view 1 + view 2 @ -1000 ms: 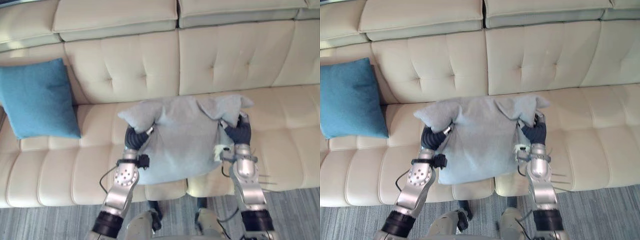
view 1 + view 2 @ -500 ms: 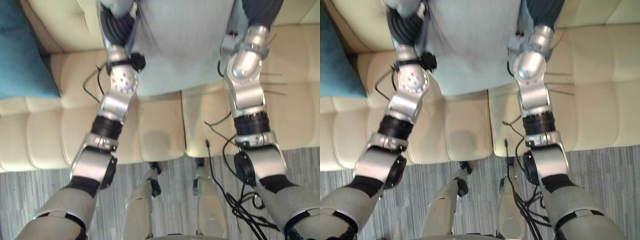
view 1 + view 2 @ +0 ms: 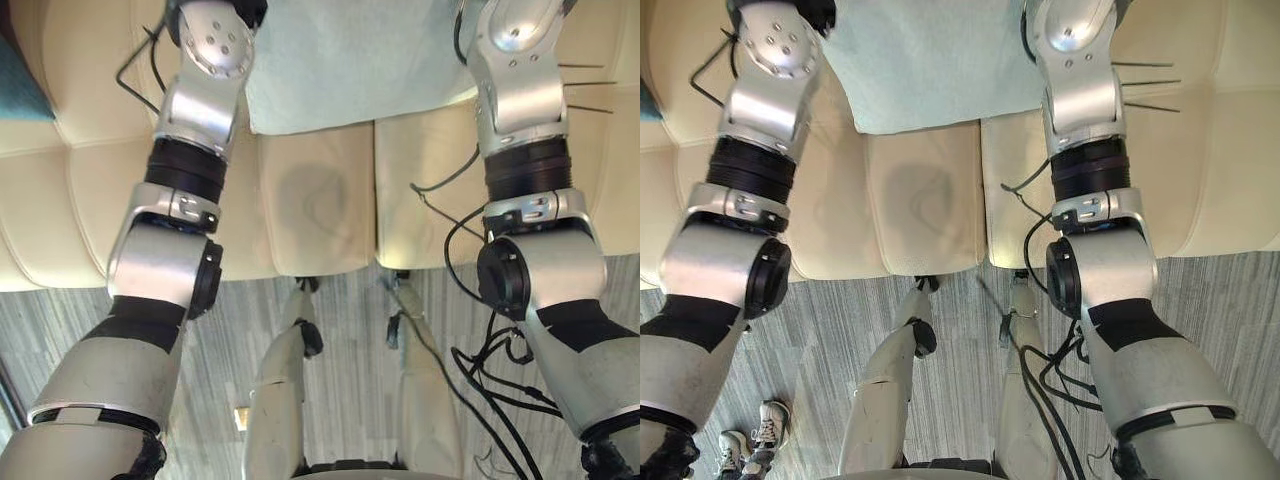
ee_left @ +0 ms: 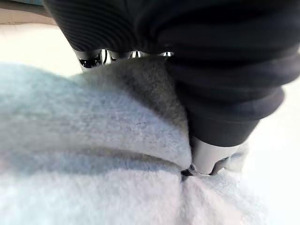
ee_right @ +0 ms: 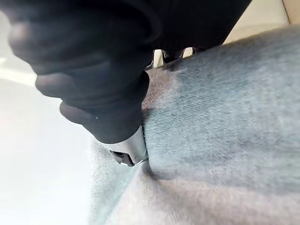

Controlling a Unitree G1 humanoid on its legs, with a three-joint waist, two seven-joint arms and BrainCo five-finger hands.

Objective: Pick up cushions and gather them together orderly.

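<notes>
A light grey cushion [image 3: 350, 60] lies on the cream sofa seat [image 3: 320, 210], its lower edge between my two forearms. In the left wrist view my left hand [image 4: 206, 157] pinches a bunched fold of the cushion [image 4: 93, 122], thumb pressed in from one side and fingers [image 4: 89, 58] from the other. My right hand [image 5: 126, 150] grips the cushion's fabric [image 5: 225, 108] the same way, thumb dug into a crease. A blue cushion [image 3: 15, 90] peeks in at the far left on the sofa.
The sofa's front edge runs across the middle of the eye views, with grey striped carpet [image 3: 350, 400] below it. A person's pair of shoes [image 3: 750, 435] stands on the carpet at the lower left.
The camera has tipped down towards the sofa's front edge and the floor, so the whole picture has shifted. Both hands keep hold of the grey cushion.
</notes>
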